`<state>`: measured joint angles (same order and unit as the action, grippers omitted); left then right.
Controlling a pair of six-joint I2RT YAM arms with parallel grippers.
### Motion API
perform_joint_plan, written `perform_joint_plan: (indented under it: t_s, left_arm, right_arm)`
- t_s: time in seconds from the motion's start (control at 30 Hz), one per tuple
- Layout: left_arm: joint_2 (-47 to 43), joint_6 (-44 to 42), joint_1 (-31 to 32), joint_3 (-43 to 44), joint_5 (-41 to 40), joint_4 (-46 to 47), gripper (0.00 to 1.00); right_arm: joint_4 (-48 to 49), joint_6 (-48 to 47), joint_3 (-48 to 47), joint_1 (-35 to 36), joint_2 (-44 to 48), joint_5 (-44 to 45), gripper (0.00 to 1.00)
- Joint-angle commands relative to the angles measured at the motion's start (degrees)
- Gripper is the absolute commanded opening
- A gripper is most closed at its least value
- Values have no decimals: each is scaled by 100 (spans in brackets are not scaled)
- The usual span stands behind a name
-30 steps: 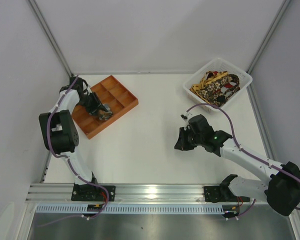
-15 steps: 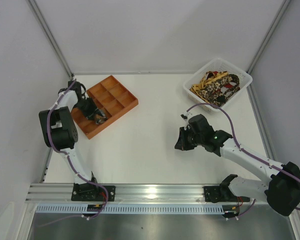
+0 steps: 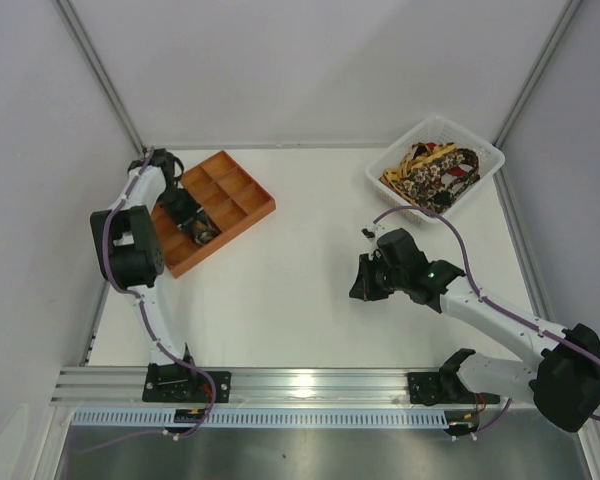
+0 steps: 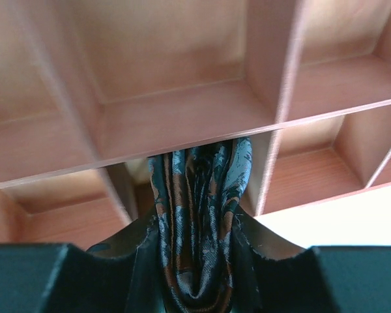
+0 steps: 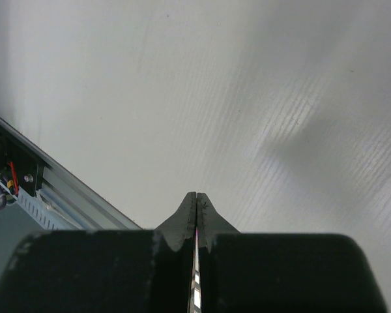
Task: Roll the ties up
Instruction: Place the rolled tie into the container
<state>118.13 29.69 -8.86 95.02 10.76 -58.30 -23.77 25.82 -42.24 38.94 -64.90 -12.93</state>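
A rolled tie, dark with blue and rust patterning, sits pinched between the fingers of my left gripper, which is shut on it. It hangs at the near-left compartments of the orange tray, where the roll shows just beside the left gripper. One tray divider crosses in front of the roll's far end. More ties lie heaped in the white basket at the back right. My right gripper is shut and empty over bare table, its tips pressed together.
The tray's other compartments look empty. Grey walls enclose the table on the left, back and right. The aluminium rail with both arm bases runs along the near edge.
The left arm has swung its elbow slightly in toward the tray, keeping the rolled tie over the tray's near-left end. The right arm has not moved.
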Motion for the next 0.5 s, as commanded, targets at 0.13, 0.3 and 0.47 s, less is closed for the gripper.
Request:
perform_joint_plan:
  t_s: [0.13, 0.3, 0.47]
  left_arm:
    - [333, 775, 297, 904, -478, -498, 1]
    - [492, 749, 297, 834, -716, -577, 0]
    - [527, 714, 280, 570, -1015, -463, 0]
  right_arm:
    - [-5, -51, -250, -9, 30, 45, 0]
    - [-31, -60, -250, -27, 13, 62, 0]
    - [-40, -69, -267, -35, -13, 71, 0]
